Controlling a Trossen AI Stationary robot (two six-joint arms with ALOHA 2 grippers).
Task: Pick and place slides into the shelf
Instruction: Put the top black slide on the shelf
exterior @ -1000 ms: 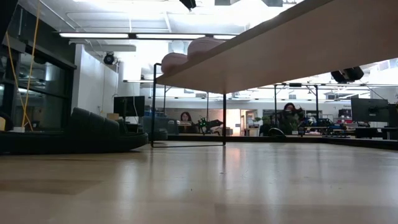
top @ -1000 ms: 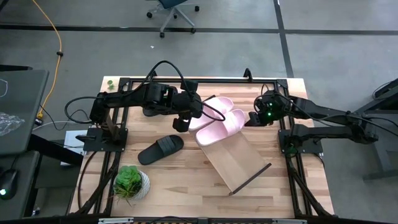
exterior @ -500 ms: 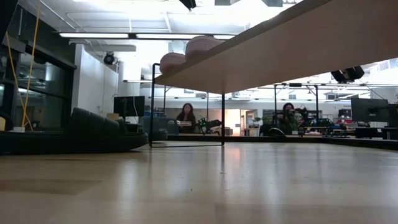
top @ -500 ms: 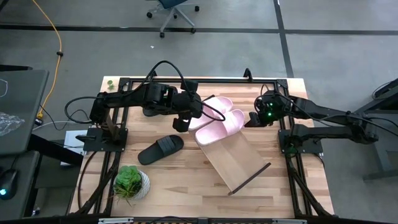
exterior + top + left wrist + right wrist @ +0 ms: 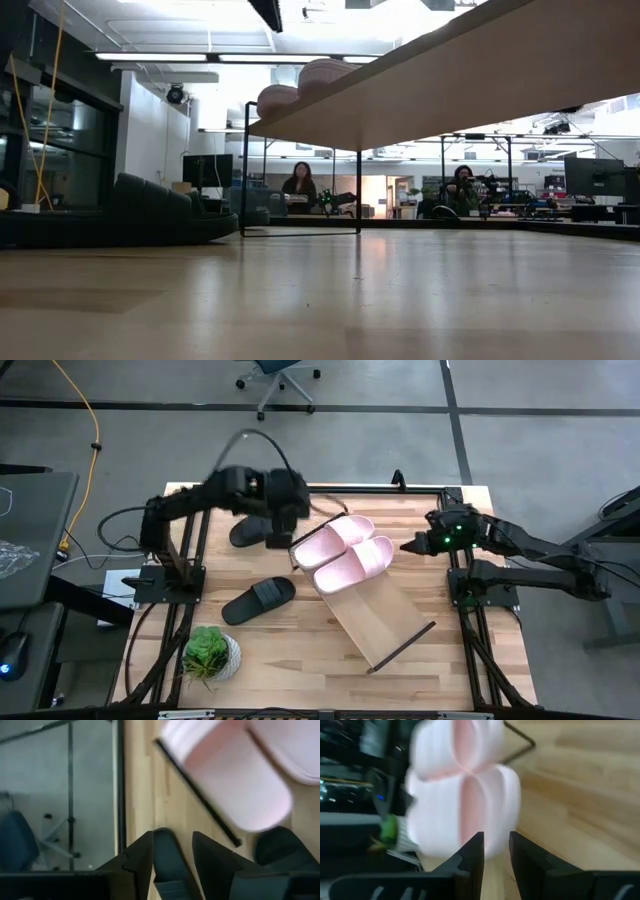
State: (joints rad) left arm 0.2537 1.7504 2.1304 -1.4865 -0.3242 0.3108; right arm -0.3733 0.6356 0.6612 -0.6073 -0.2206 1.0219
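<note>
Left pincer (image 5: 277, 540) fingers apart beside shelf (image 5: 385, 622) with two pink slides (image 5: 345, 555)

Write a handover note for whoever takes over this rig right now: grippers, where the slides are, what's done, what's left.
Left gripper: above the table's far left, beside the shelf end; jaws apart, nothing held.
Right gripper: just right of the pink slides, jaws narrowly apart, empty.
Done: both pink slides sit side by side on the shelf's far end.
Left: one black slide lies on the table left of the shelf, another sits by the left gripper.
</note>
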